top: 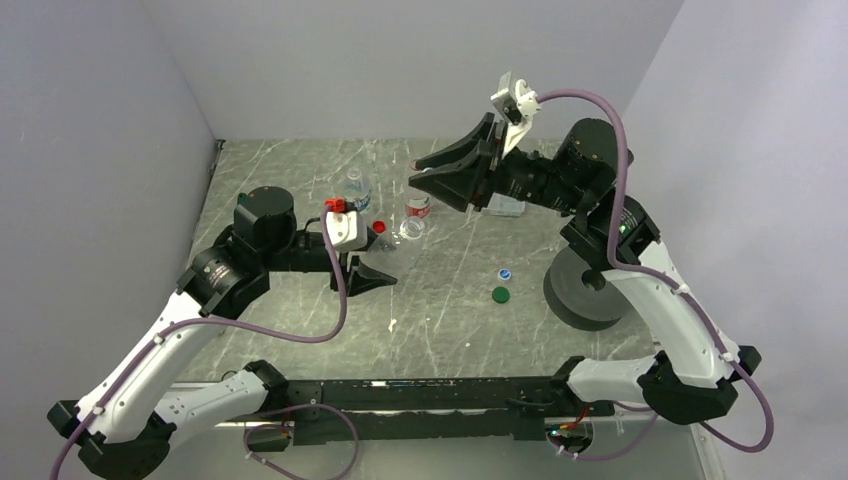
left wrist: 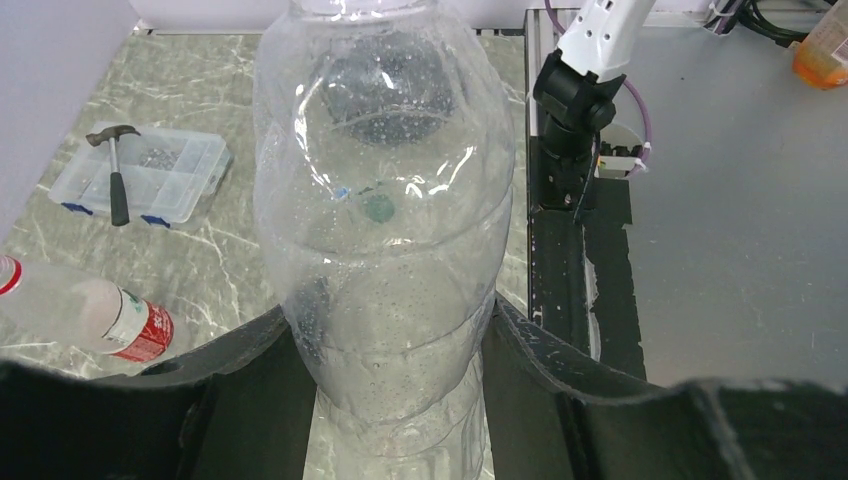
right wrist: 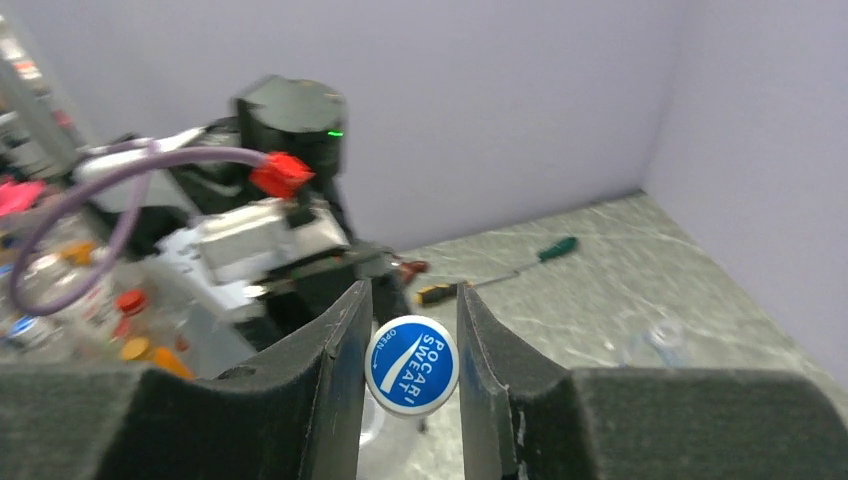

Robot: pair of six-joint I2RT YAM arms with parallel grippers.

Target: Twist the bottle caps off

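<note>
Right jaws clamped on a white-and-blue cap (right wrist: 411, 366), held above the clear bottle (left wrist: 385, 230). Left jaws clamped round that bottle, held above the bench (top: 450, 330). Best carry the cap level, well aside of the bottle, before letting go.

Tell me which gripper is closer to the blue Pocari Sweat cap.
Right. The right gripper pinches the cap; the left gripper is apart from it, clamped around a clear bottle.

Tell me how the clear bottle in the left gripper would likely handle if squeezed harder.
The clear bottle looks empty apart from droplets, so it is probably light. Its thin ribbed walls would likely dent under the left gripper.
</note>
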